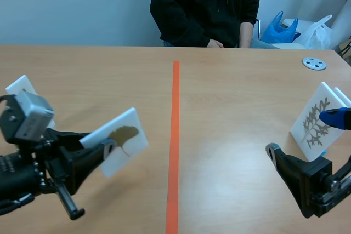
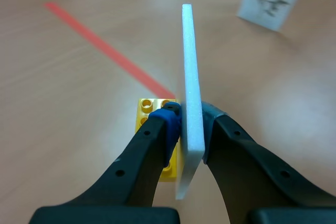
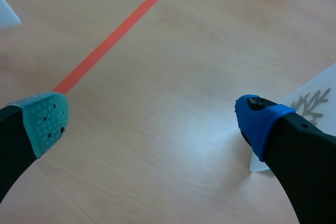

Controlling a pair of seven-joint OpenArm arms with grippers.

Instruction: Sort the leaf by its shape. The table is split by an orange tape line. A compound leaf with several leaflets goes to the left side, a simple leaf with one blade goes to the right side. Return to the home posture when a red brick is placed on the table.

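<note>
My left gripper [image 1: 107, 150] is shut on a white card [image 1: 122, 138] bearing a single-blade brown leaf, held tilted above the table left of the orange tape line [image 1: 175, 135]. In the left wrist view the card [image 2: 189, 51] stands edge-on between the pads of the left gripper [image 2: 191, 118], with a yellow brick [image 2: 152, 109] against its lower part. A second card with a branching compound leaf [image 1: 316, 121] stands on the right side. My right gripper [image 1: 303, 134] is open next to it; the compound leaf card [image 3: 311, 101] shows just past the blue pad [image 3: 258, 121] of the right gripper [image 3: 152, 123].
A person in a black jacket [image 1: 205, 6] sits across the table. Another white card [image 1: 22, 87] stands at the far left behind my left arm. A grey round disc [image 1: 314, 63] lies at the back right, with blue and white bags [image 1: 281, 28] beyond the table edge.
</note>
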